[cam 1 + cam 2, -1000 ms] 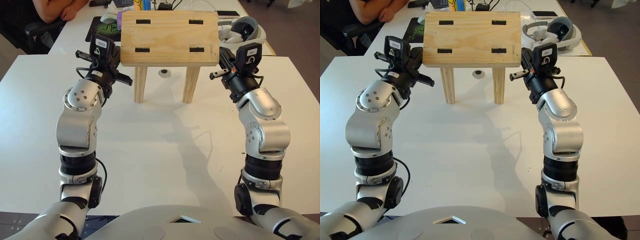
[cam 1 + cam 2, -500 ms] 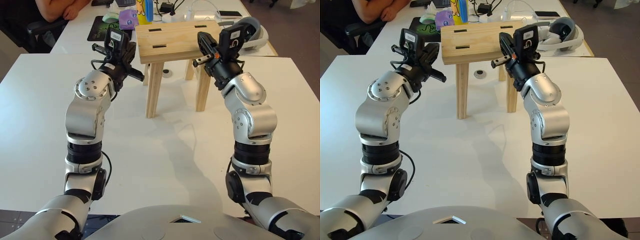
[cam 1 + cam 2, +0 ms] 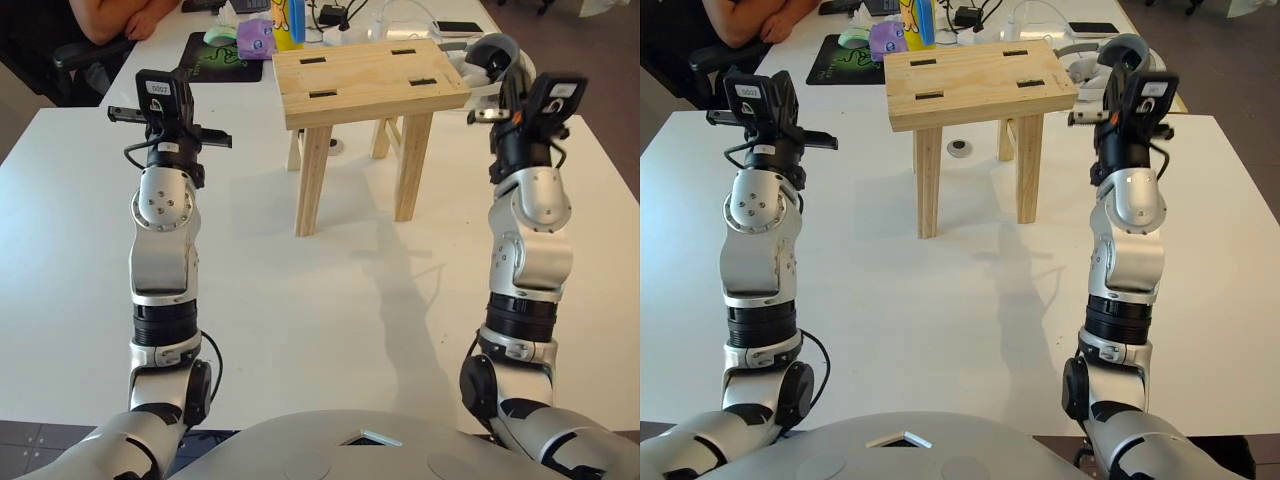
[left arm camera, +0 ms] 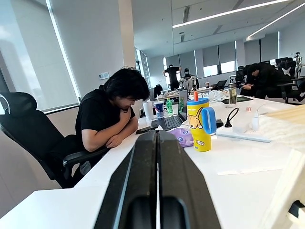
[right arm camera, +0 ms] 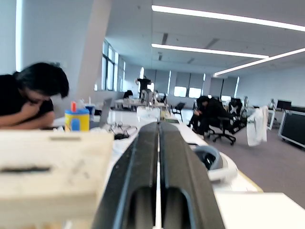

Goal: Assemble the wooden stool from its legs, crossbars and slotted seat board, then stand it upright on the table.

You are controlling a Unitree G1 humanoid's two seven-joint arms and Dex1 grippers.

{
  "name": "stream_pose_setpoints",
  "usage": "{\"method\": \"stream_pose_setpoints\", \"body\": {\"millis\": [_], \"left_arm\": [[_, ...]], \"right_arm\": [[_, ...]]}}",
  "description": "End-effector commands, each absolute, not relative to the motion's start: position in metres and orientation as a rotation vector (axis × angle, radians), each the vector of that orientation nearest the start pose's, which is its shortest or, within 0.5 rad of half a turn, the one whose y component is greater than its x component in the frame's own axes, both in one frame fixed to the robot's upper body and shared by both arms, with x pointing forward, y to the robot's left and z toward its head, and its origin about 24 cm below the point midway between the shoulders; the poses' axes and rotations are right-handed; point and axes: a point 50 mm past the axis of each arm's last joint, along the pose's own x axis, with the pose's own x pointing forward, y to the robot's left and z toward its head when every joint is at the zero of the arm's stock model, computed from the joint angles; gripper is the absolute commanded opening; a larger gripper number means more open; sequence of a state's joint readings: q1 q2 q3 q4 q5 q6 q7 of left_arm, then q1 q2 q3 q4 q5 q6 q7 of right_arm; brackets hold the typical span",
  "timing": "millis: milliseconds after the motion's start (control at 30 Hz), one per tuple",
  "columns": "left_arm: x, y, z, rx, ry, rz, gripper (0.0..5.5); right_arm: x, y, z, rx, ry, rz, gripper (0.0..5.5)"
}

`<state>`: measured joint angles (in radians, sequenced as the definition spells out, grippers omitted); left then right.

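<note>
The assembled wooden stool (image 3: 365, 75) stands upright on the white table (image 3: 300, 300), its slotted seat board on top and its legs (image 3: 312, 180) on the tabletop. My left gripper (image 3: 165, 125) is raised to the stool's left, well apart from it, and its fingers (image 4: 157, 157) are pressed together with nothing between them. My right gripper (image 3: 512, 100) is held up to the stool's right, also clear of it. Its fingers (image 5: 158, 143) are shut and empty, and the seat board's edge (image 5: 52, 162) shows beside them.
A small dark round object (image 3: 958, 148) lies on the table behind the stool. On the far desk are a white headset (image 3: 490, 55), a yellow cup (image 4: 198, 121), a purple item (image 3: 255, 38) and a dark mat (image 3: 215, 55). Open tabletop lies in front.
The stool went from tilted between both grippers to standing on its legs. Both grippers have left its sides and moved outward, the left to the left, the right to the right.
</note>
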<state>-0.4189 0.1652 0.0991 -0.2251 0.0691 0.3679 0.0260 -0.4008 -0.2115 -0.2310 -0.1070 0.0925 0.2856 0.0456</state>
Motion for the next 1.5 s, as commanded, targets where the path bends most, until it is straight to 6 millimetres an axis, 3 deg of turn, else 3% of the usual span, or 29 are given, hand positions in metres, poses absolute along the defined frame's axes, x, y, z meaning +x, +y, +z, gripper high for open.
{"method": "stream_pose_setpoints", "body": {"millis": [33, 200, 433, 600, 867, 967, 1267, 1500], "left_arm": [[0.312, 0.178, 0.181, 0.148, -0.319, 0.111, 0.00], [0.333, 0.182, 0.193, 0.160, -0.358, 0.188, 0.00], [0.339, 0.175, 0.195, 0.128, -0.377, 0.221, 0.00], [0.336, 0.174, 0.195, 0.092, -0.382, 0.217, 0.00], [0.335, 0.170, 0.194, 0.093, -0.375, 0.192, 0.00], [0.334, 0.164, 0.196, 0.101, -0.392, 0.174, 0.00], [0.330, 0.157, 0.195, 0.111, -0.410, 0.150, 0.00], [0.325, 0.158, 0.203, 0.117, -0.464, 0.143, 0.00]], "right_arm": [[0.314, -0.205, 0.154, -0.020, -0.224, -0.073, 0.03], [0.322, -0.202, 0.157, 0.005, -0.232, -0.087, 0.03], [0.331, -0.195, 0.118, -0.002, -0.035, -0.050, 0.03], [0.332, -0.165, 0.112, -0.018, -0.001, 0.088, 0.03], [0.328, -0.109, 0.118, 0.024, -0.002, 0.281, 0.03], [0.332, -0.110, 0.119, 0.010, -0.002, 0.242, 0.03], [0.328, -0.146, 0.116, -0.058, -0.022, 0.100, 0.03], [0.305, -0.127, 0.105, -0.046, 0.027, 0.209, 0.03]]}}
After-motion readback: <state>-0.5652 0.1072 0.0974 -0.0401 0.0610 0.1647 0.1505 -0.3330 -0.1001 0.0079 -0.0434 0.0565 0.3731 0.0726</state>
